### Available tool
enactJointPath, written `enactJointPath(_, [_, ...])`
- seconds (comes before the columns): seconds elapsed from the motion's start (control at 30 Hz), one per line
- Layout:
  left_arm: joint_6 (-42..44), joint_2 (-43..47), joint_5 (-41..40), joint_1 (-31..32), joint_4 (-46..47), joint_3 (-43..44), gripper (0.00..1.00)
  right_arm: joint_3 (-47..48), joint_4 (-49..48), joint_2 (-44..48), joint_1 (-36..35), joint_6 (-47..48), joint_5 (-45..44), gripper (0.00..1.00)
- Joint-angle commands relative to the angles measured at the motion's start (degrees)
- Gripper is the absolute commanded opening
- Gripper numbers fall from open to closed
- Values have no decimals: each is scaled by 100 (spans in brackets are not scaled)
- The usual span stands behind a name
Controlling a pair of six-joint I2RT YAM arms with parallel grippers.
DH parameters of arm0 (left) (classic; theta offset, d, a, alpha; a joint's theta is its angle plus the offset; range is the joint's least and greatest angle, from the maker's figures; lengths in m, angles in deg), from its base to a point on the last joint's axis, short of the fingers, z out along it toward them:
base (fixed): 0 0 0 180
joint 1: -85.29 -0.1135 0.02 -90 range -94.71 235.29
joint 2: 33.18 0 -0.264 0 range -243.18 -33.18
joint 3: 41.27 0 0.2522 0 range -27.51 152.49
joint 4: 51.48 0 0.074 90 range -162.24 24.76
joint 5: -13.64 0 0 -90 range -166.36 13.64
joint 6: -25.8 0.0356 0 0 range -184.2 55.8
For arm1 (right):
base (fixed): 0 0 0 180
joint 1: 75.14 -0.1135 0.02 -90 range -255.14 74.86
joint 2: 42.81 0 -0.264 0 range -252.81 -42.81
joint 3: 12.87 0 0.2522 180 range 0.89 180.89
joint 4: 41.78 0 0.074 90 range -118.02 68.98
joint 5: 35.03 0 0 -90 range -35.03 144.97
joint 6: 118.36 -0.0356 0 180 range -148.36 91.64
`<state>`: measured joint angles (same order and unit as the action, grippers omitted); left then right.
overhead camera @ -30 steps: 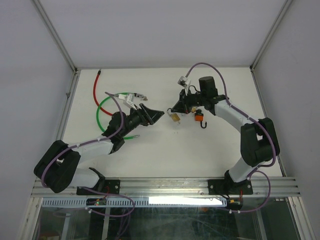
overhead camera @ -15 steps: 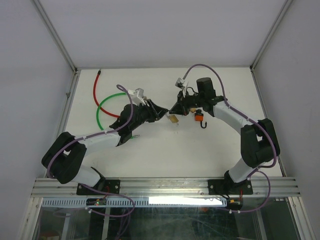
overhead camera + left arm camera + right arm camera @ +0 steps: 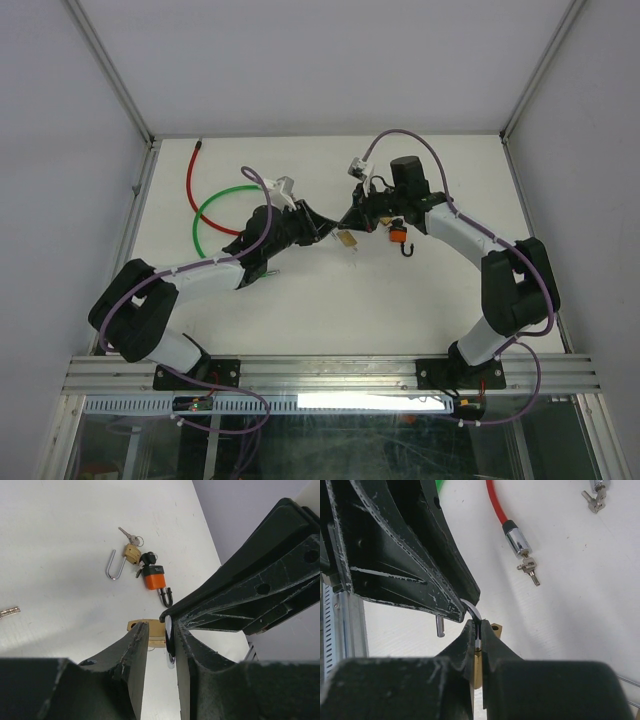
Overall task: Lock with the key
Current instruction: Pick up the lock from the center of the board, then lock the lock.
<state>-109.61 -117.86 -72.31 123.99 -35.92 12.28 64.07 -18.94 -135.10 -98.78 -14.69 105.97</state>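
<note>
A brass padlock [image 3: 347, 240] hangs mid-table with its shackle [image 3: 474, 611] swung open. My right gripper [image 3: 479, 626] is shut on one leg of that shackle, the brass body [image 3: 477, 669] showing between its fingers. My left gripper [image 3: 159, 630] reaches in from the left, meeting the right gripper [image 3: 352, 222] in the top view. Its jaws straddle the shackle [image 3: 168, 630], which lies against one finger [image 3: 186, 650], with a gap to the other finger [image 3: 134, 652]. A key sticks out of the bottom of this padlock.
An orange padlock [image 3: 154, 578] and a small brass padlock with open shackle and keys [image 3: 129, 555] lie just to the right. A red cable lock [image 3: 512, 536] with keys [image 3: 530, 571] and a green cable [image 3: 215, 215] lie at the back left. More keys [image 3: 595, 495] lie beyond.
My left gripper has travelled right to the padlock and its jaws have narrowed around the shackle. The right gripper shifted slightly left, still gripping.
</note>
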Motion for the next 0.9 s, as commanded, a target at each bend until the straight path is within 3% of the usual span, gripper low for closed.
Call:
enactJointPath(0.0, [196, -72, 221, 60, 71, 231, 28, 142, -240, 396, -27, 100, -12, 0])
enactJointPath(0.27, [278, -57, 383, 66, 173, 185, 28, 177, -204, 367, -30, 92, -213, 0])
enactJointPath(0.4, [317, -74, 481, 67, 247, 185, 17, 177, -196, 369, -35, 90, -144, 0])
enactJointPath(0.5, [346, -85, 558, 64, 310, 176, 0, 193, -159, 368, -32, 100, -74, 0])
enactJointPath(0.67, [424, 31, 653, 65, 677, 4, 0, 300, 74, 376, -5, 244, 218, 1])
enactJointPath(0.77, [484, 221, 508, 63, 1091, -279, 0, 335, 169, 451, 101, 272, 492, 18])
enactJointPath(0.87, [567, 503, 406, 68, 1436, -484, 0, 308, 190, 613, 279, 276, 881, 41])
